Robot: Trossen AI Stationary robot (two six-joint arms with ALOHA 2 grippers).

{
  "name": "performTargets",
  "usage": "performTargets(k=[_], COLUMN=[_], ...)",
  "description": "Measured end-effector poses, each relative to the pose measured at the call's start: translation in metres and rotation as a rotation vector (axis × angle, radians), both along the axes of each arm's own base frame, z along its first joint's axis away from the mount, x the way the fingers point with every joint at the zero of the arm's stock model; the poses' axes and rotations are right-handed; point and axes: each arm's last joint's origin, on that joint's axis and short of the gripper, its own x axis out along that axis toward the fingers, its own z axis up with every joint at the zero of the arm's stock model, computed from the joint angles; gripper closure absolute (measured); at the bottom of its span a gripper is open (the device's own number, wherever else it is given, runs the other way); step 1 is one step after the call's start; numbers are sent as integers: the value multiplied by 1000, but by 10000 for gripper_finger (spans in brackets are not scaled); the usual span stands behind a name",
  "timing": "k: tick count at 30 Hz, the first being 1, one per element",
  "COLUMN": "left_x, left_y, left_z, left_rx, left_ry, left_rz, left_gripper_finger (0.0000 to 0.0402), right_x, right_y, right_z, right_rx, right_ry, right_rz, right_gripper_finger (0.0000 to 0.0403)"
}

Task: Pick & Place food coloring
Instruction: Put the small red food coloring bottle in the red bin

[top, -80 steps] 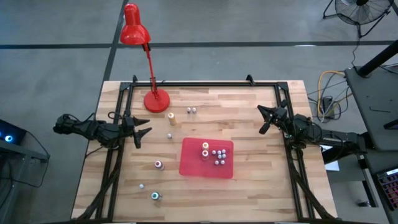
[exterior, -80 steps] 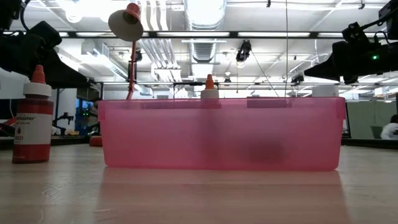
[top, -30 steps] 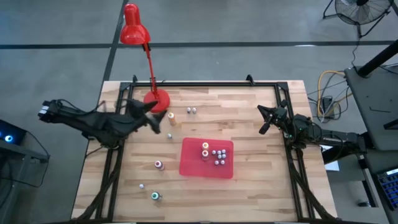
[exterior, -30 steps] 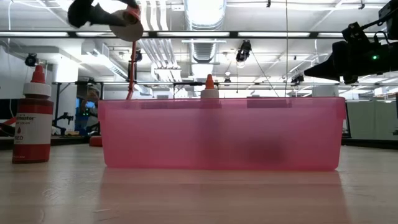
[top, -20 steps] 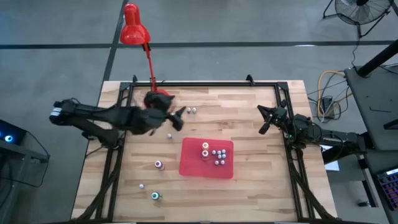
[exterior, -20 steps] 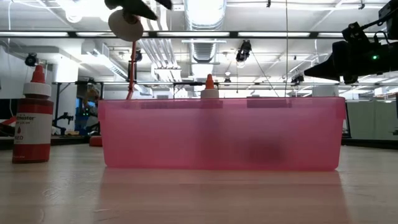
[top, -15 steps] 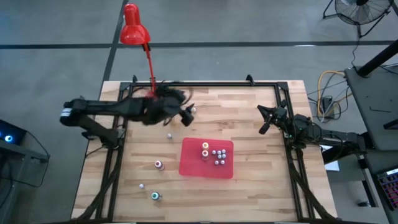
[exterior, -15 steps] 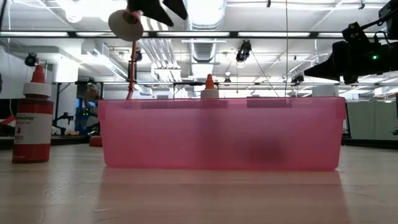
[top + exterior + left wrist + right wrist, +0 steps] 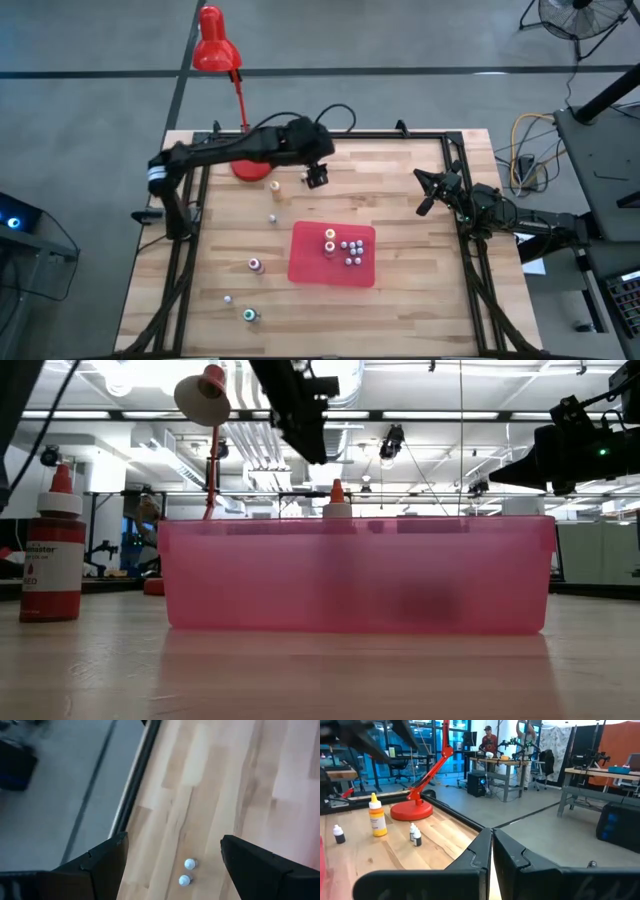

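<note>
High view: left gripper (image 9: 316,178) spread wide, holding nothing, above two small white-capped bottles (image 9: 308,178) near the red lamp base (image 9: 250,166); more food coloring inside the pink tray (image 9: 305,262) and scattered on the wooden table (image 9: 420,290). Right gripper (image 9: 428,196) at the right edge.

Low view: red-capped bottle (image 9: 53,550) standing left of the tray.

Left wrist view: two white caps (image 9: 187,872) between open fingers (image 9: 102,860).

Right wrist view: fingers (image 9: 517,857) pressed shut, empty.

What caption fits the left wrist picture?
Open left gripper hovering above two tiny white-capped bottles on the wooden table.
</note>
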Motion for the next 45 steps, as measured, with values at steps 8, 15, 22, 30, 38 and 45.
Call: performTargets(k=[8,15,22,30,38,45], left_x=[9,21,30,33,30,33], left_y=[33,43,52,61,76,78], left_z=[-46,-86,-120,-136,-147,-163], left_rx=[-151,-264,-333,-346,-390,-429], left_ry=[182,288,363,377,370,386], left_rz=[4,-22,-31,-31,-7,-4], left_gripper_finger=[114,114,114,114,114,117], right_x=[0,0,0,0,0,0], right_y=[0,0,0,0,0,0], right_z=[0,0,0,0,0,0], right_rx=[1,-2,-6,-5,-8,-10], right_ry=[-1,2,6,4,6,9], right_rz=[0,0,0,0,0,0], right_gripper_finger=[394,394,394,394,394,394])
